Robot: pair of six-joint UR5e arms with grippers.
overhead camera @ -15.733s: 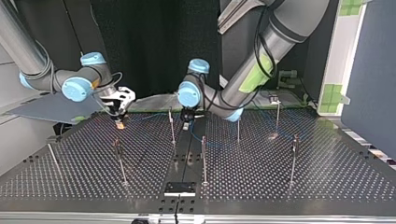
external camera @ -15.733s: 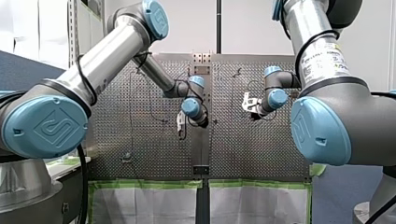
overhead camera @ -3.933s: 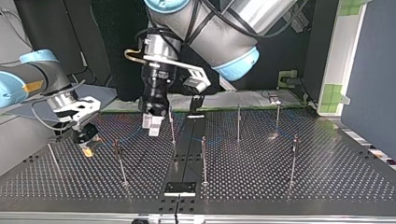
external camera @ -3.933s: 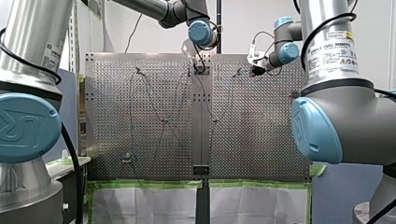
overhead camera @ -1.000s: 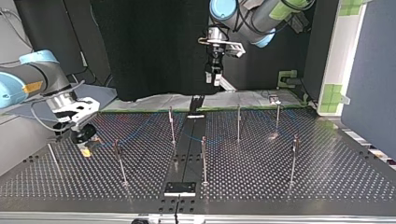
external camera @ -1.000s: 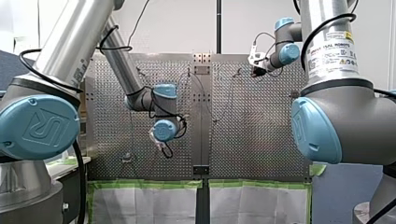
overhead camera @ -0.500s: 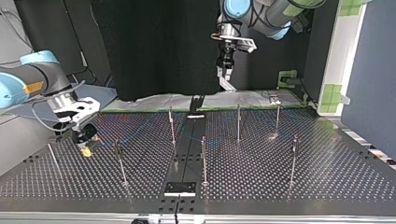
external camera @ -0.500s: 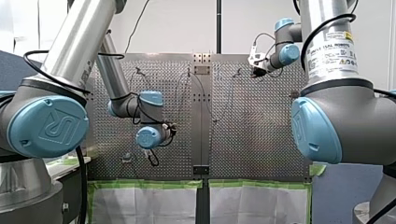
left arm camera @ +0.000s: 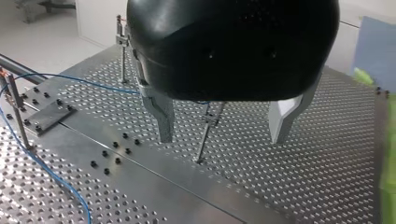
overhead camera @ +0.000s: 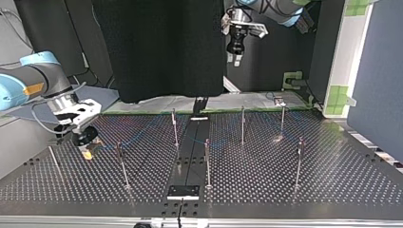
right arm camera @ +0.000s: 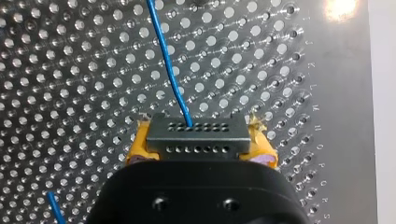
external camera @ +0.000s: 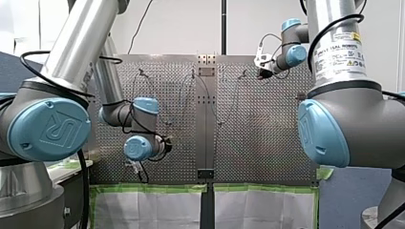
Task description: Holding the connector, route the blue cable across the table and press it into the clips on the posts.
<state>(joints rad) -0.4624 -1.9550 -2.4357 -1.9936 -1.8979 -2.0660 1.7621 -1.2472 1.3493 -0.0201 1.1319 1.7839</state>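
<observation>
My right gripper (right arm camera: 200, 151) is clenched on the connector (right arm camera: 196, 132), with a yellow pad showing at each end of the grey block. The blue cable (right arm camera: 168, 70) leaves the middle of the connector's face. It runs straight away from the gripper, along the line the fingers point, low over the perforated desk (overhead camera: 332, 180). So the cable's long axis lies ahead of the connector, not across it.

In the top view the connector hangs just above the desk. A thin post (overhead camera: 122, 164) stands near it on the side towards the desk's middle, and a leaning one (overhead camera: 52, 159) stands near it on the outer side. From the connector the cable shows only faintly as it trails towards the middle posts. Whether it sits in any clip I cannot tell.

My left gripper (left arm camera: 223, 126) is released, its metal fingers wide apart with nothing between them. It hangs high over the desk, well apart from the connector and beyond the desk's middle from it. A further post (left arm camera: 205, 135) stands on the desk below the gap between its fingers.

The right arm is plainly the nearer, since it has the connector in hand. I judge the coming move turns on carrying the connector sideways, so that the taut line ahead of it swings onto the top of the post beside it. The left arm would have to come down a long way before it could press anything home.
</observation>
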